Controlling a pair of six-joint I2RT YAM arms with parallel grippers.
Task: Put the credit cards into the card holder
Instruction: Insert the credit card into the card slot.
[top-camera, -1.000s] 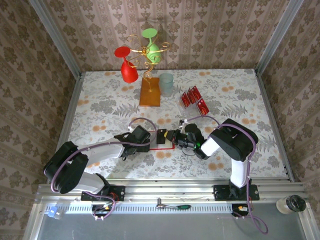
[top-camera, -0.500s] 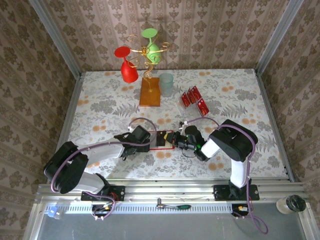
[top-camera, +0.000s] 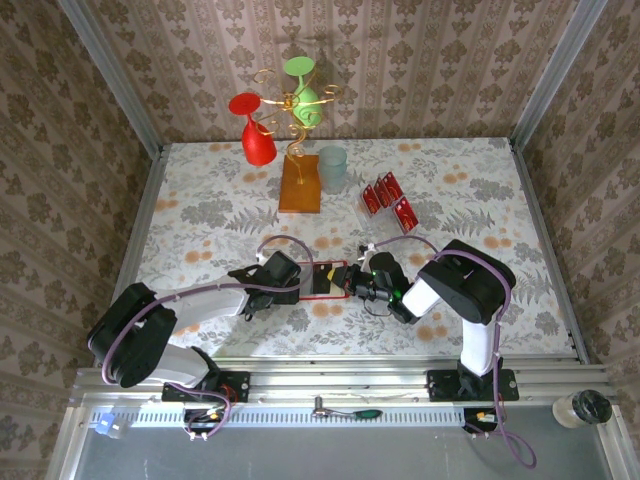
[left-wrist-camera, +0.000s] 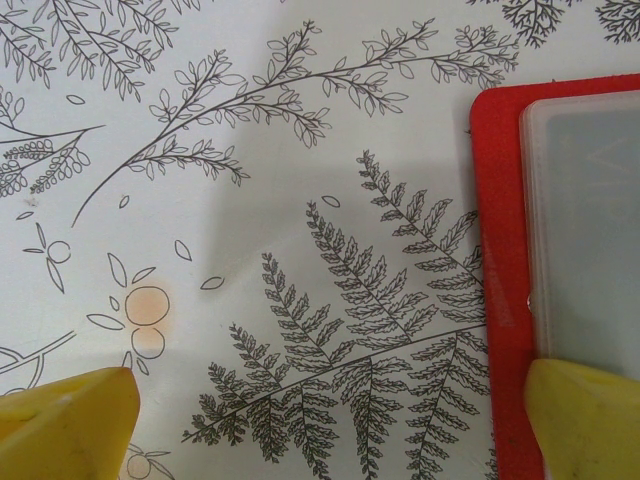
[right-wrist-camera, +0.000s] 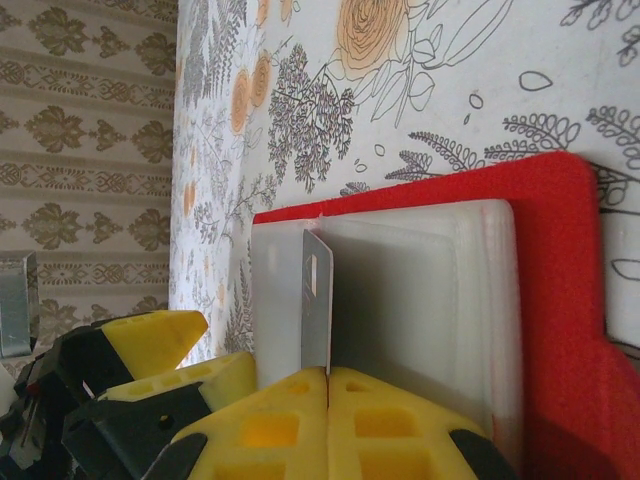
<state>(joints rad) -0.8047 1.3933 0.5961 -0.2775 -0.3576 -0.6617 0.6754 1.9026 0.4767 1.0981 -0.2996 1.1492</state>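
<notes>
L: I see left gripper (left-wrist-camera: 325, 428) spread wide, one fingertip (left-wrist-camera: 585, 420) over card holder (left-wrist-camera: 500, 250) edge, bare table (left-wrist-camera: 250, 200) across the gap | R: right gripper (right-wrist-camera: 328, 385) pinched on a credit card (right-wrist-camera: 316, 300), card standing on edge over pale pocket (right-wrist-camera: 420, 300) | remaining credit cards (top-camera: 388, 200) far side, well apart from holder
</notes>
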